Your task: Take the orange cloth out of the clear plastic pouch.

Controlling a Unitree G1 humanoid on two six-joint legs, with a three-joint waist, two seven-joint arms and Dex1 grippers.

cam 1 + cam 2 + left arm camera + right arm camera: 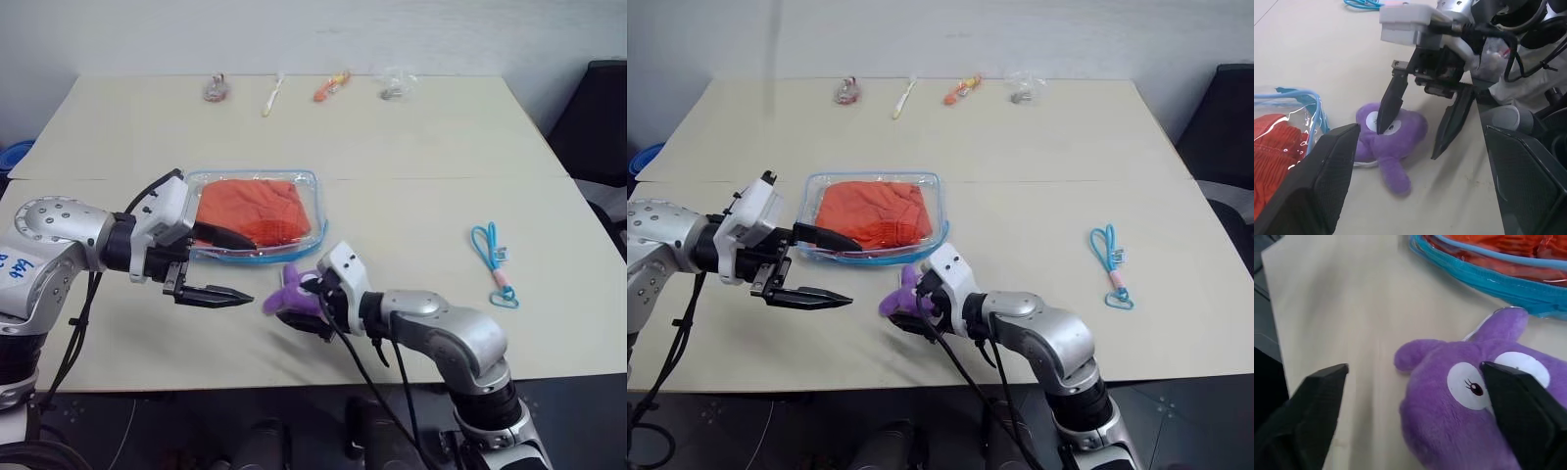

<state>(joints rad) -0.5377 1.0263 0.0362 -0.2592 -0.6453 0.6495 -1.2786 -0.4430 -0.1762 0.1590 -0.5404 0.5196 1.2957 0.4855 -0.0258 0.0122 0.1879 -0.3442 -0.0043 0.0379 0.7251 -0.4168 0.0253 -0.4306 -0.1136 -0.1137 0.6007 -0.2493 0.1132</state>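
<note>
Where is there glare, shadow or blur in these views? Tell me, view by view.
Left wrist view: white glints on the clear plastic pouch; a soft shadow under the purple plush; its own near fingers loom soft. Right wrist view: the plush is sharp and the near fingers blurred. Head views: even light, faint shadows on the table.

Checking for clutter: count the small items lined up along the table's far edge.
4: a reddish trinket farthest left, a pale stick-like item next, an orange item after it, and a crumpled clear wrapper farthest right.
</note>
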